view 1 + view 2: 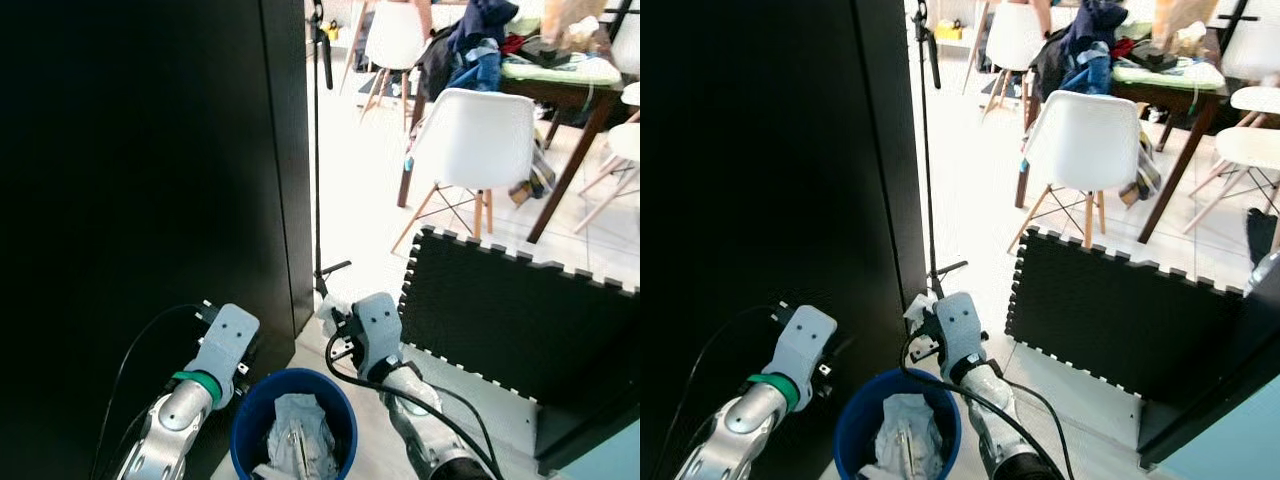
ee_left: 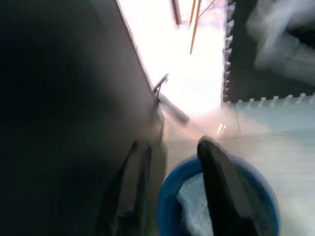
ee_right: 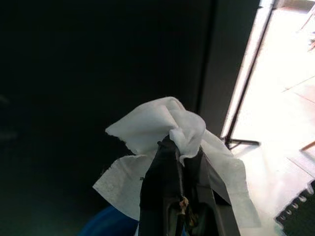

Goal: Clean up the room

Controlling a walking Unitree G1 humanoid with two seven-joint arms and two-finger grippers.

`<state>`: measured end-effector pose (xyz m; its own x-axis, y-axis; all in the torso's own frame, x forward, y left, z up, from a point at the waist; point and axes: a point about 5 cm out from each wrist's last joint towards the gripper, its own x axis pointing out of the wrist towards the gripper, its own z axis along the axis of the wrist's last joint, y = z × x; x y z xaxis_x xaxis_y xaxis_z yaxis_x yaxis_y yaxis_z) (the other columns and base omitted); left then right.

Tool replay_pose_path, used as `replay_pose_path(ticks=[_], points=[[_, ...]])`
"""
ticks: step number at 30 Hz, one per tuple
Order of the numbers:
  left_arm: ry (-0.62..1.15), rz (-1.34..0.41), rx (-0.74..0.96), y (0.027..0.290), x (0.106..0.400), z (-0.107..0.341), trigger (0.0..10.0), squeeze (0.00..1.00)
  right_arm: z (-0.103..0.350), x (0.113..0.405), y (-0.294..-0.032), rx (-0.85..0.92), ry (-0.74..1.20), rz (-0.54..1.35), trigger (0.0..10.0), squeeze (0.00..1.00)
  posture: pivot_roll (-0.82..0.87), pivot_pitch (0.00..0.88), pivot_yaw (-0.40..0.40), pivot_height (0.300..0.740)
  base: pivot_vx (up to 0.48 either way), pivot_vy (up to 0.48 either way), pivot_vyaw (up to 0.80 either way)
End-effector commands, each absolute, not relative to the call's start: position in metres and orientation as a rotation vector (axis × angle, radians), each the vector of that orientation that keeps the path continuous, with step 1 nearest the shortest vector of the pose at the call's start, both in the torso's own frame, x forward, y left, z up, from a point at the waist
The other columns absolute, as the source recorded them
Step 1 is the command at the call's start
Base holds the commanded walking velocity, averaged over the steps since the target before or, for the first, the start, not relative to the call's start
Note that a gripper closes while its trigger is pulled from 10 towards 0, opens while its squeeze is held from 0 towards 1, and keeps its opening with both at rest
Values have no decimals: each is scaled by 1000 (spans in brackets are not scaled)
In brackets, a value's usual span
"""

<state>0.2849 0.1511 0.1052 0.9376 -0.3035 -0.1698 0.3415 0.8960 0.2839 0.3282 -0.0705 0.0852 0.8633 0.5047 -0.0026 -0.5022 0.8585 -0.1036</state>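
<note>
Crumpled white tissue [image 3: 170,132] clenched in right hand [image 3: 179,147], left hand [image 2: 172,162] spread over round blue bin [image 1: 245,420].

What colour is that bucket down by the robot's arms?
The bucket is blue, with crumpled white paper inside. It shows best in the left eye view.

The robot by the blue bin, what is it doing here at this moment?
The robot is tidying up. Its right gripper has its jaws shut on a crumpled white tissue, held beside the dark cabinet and just above the blue bin. The bin already holds some white paper waste. The left gripper, jaws open, hangs at the bin's rim. The tissue is not yet dropped in.
</note>
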Motion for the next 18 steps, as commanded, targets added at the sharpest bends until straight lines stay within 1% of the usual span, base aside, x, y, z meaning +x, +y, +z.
replay_pose_path(ticks=[1, 5, 7, 10, 11, 13, 14, 15, 16, 18], points=[[161, -370, 269, 154, 272, 106, 10000, 0, 75, 324, -61, -135, 40, 602, 10000, 0, 48, 157, 53, 740, 0, 0, 0], [161, -406, 211, 153, 251, 118, 10000, 0, 69, 323, -52, -168, 78, 649, 10000, 0, 85, 192, 52, 740, 0, 0, 0], [150, -442, 196, 150, 240, 127, 10000, 0, 68, 325, -50, -179, 89, 623, 10000, 0, 115, 219, 57, 740, 0, 0, 0], [152, -464, 187, 149, 232, 133, 10000, 0, 68, 326, -49, -174, 90, 608, 10000, 0, 119, 223, 58, 740, 0, 0, 0], [152, -464, 187, 149, 232, 133, 10000, 0, 68, 326, -49, -174, 90, 608, 10000, 0, 119, 223, 58, 740, 0, 0, 0], [174, -537, 232, 146, 216, 142, 10000, 0, 70, 329, -48, -137, 86, 576, 10000, 0, 166, 265, 68, 740, 0, 0, 0], [174, -537, 232, 146, 216, 142, 10000, 0, 70, 329, -48, -137, 86, 576, 10000, 0, 166, 265, 68, 740, 0, 0, 0], [182, -554, 243, 145, 212, 144, 10000, 0, 70, 329, -48, -140, 86, 569, 10000, 0, 166, 265, 68, 740, 0, 0, 0], [206, -586, 249, 147, 205, 144, 10000, 0, 69, 330, -49, -158, 94, 551, 10000, 0, 187, 287, 74, 740, 0, 0, 0], [251, -630, 242, 149, 194, 144, 10000, 0, 67, 330, -50, -180, 103, 530, 10000, 0, 190, 289, 76, 740, 0, 0, 0]])
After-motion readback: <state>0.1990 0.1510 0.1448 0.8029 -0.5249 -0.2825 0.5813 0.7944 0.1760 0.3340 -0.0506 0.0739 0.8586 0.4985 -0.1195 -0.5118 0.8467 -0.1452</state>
